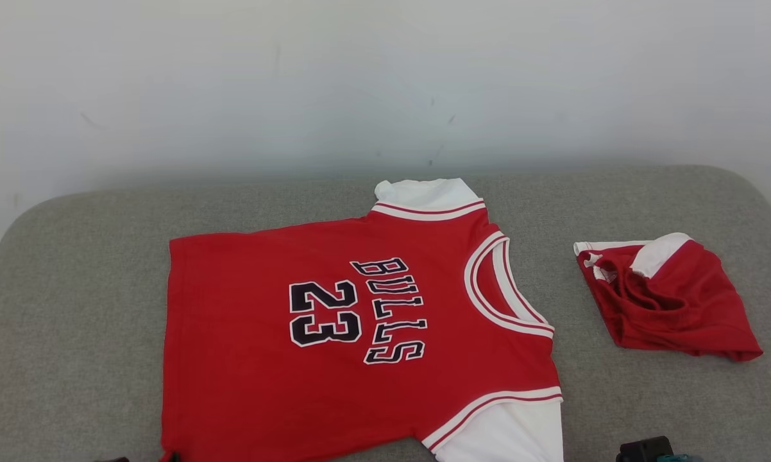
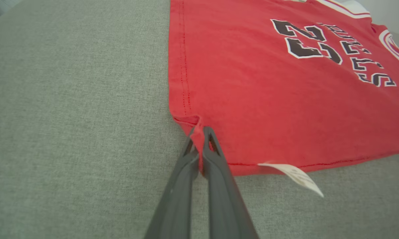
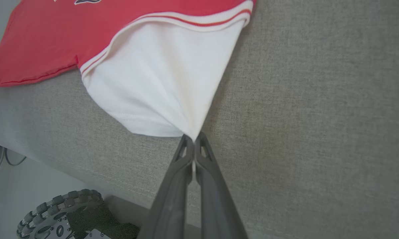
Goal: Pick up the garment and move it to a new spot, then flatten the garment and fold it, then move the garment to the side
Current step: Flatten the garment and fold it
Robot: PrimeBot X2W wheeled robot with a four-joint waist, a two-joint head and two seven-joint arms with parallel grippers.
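The garment (image 1: 334, 333) is a red jersey with white sleeves and dark "BULLS 23" lettering, spread flat on the grey cushion, neck toward the right. In the left wrist view my left gripper (image 2: 199, 132) is shut on the garment's (image 2: 279, 99) near hem corner, pinching red cloth between its fingers. In the right wrist view my right gripper (image 3: 193, 138) is shut on the tip of the white sleeve (image 3: 159, 83), which is pulled taut into a point. A white care tag (image 2: 297, 176) sticks out from the near side seam.
A second red and white garment (image 1: 671, 298) lies crumpled at the right of the grey cushion (image 1: 71, 308). A white wall stands behind. The cushion's front edge and the robot's wheel (image 3: 56, 212) show in the right wrist view.
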